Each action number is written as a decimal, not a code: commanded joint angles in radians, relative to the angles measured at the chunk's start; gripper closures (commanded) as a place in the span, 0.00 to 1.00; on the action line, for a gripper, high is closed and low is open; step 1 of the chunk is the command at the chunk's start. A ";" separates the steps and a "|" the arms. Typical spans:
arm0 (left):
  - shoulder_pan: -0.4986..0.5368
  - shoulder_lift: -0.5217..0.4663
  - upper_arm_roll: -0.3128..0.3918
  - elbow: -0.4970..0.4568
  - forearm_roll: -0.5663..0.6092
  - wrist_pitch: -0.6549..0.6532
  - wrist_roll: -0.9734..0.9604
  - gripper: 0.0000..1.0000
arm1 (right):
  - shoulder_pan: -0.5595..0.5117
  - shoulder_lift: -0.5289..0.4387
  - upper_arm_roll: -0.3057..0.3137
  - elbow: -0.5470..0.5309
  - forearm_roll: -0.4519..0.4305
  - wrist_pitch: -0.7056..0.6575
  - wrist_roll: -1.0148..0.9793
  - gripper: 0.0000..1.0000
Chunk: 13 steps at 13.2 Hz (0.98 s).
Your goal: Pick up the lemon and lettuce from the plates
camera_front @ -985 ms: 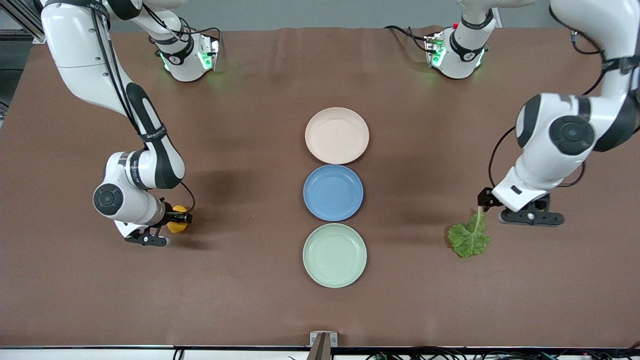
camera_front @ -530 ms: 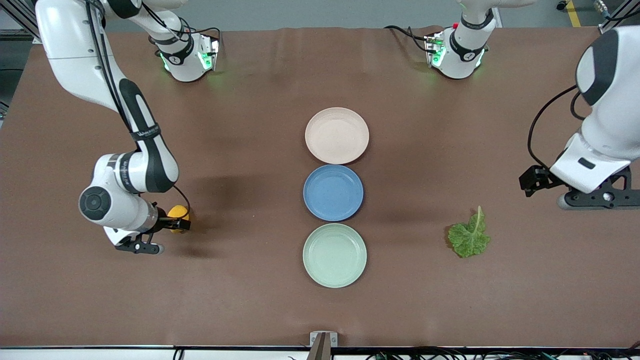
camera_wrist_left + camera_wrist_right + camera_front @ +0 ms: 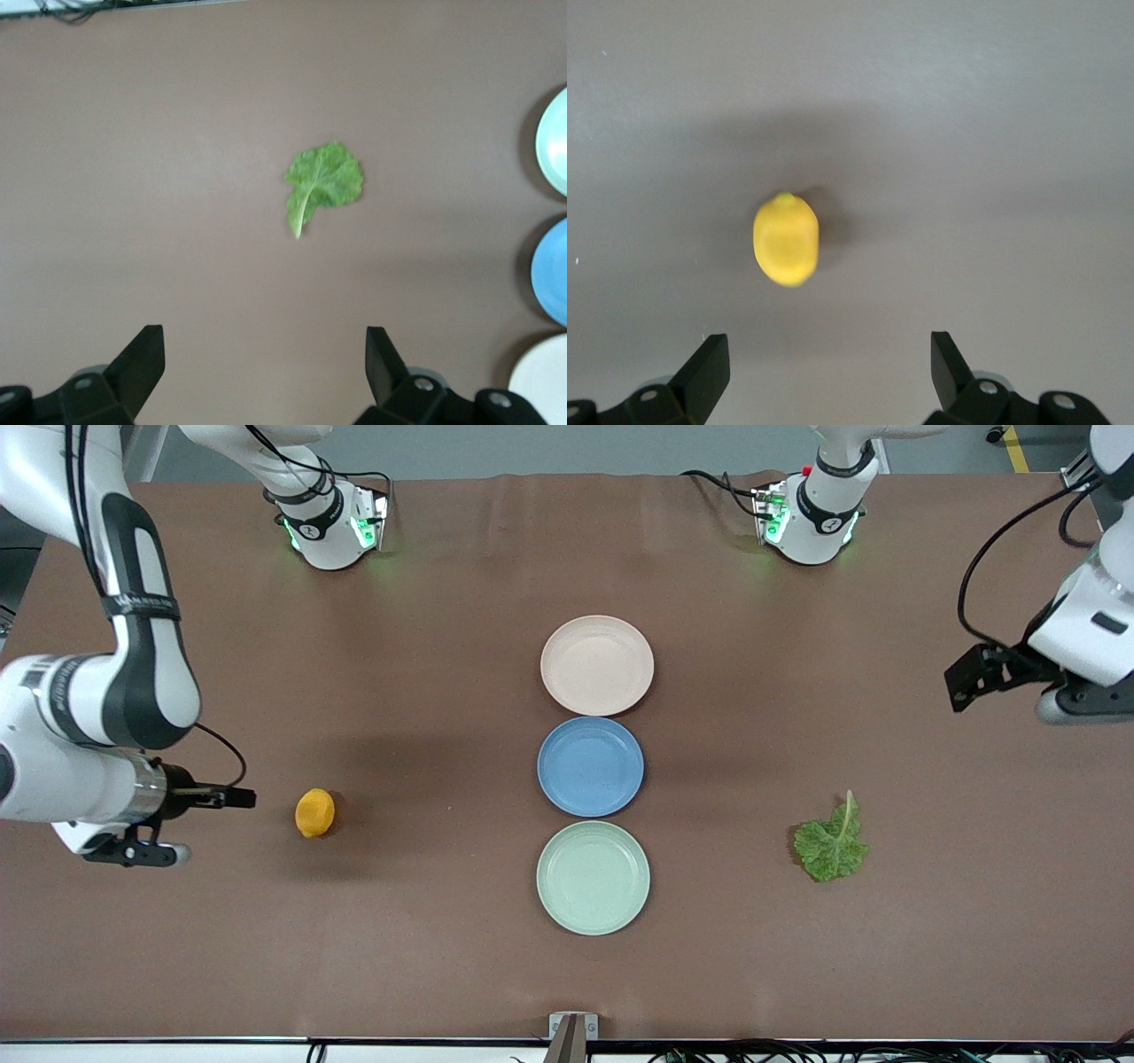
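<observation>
The lemon (image 3: pixel 314 812) lies on the bare table toward the right arm's end; it also shows in the right wrist view (image 3: pixel 786 240). The lettuce (image 3: pixel 831 843) lies flat on the table toward the left arm's end and shows in the left wrist view (image 3: pixel 321 181). The beige-pink plate (image 3: pixel 596 665) and the mint green plate (image 3: pixel 593 877) are both empty. My right gripper (image 3: pixel 133 855) (image 3: pixel 830 345) is open and empty, raised beside the lemon at the table's end. My left gripper (image 3: pixel 1085 707) (image 3: pixel 266 341) is open and empty, raised well away from the lettuce.
A blue plate (image 3: pixel 590 766) sits empty between the two other plates in a row down the table's middle. The arm bases (image 3: pixel 332 522) (image 3: pixel 811 514) stand along the edge farthest from the front camera. A small mount (image 3: pixel 572 1029) sits at the nearest edge.
The right gripper has let go of the lemon and drawn back toward its table end. The left gripper has left the lettuce's stem and risen away toward its end. Lemon and lettuce stay put.
</observation>
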State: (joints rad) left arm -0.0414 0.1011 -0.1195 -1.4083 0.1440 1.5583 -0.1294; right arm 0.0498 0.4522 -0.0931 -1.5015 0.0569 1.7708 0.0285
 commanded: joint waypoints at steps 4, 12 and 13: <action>0.050 -0.090 0.001 -0.055 -0.116 -0.083 0.056 0.00 | -0.045 -0.058 0.006 0.165 -0.025 -0.204 -0.016 0.00; 0.064 -0.173 0.008 -0.153 -0.139 -0.073 0.067 0.00 | -0.051 -0.113 0.007 0.188 -0.020 -0.298 -0.018 0.00; 0.066 -0.172 0.008 -0.150 -0.139 -0.070 0.067 0.00 | -0.054 -0.142 0.010 0.172 -0.016 -0.297 -0.021 0.00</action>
State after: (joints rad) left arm 0.0134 -0.0533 -0.1120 -1.5401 0.0254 1.4790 -0.0778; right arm 0.0111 0.3728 -0.0997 -1.2950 0.0425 1.4881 0.0230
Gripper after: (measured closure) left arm 0.000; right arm 0.000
